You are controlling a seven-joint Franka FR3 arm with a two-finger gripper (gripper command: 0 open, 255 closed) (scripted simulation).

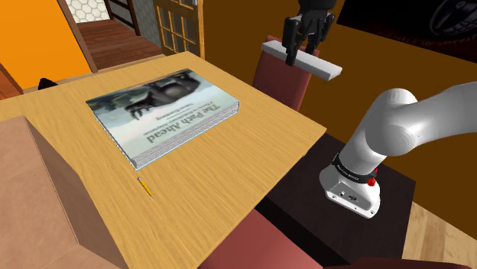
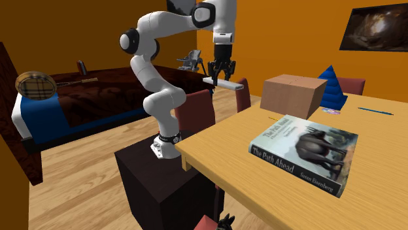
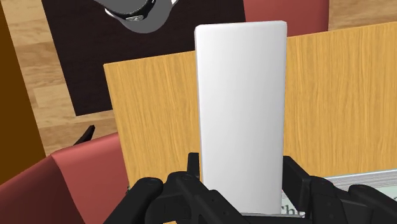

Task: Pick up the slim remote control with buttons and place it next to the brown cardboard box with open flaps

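Note:
The remote is drawn as a plain white slim slab with no buttons visible. My black gripper is shut on one end of it, holding it in the air above a red chair back just off the wooden table's far edge. In the second exterior view the gripper hangs with the remote level beneath it. In the wrist view the remote is clasped between the fingers. The brown cardboard box stands at the table's other end, also seen closed-looking from behind.
A large book lies in the middle of the table, between the gripper and the box. A small pencil lies near the book. A blue pyramid and a blue pen sit beyond the box. Red chairs flank the table.

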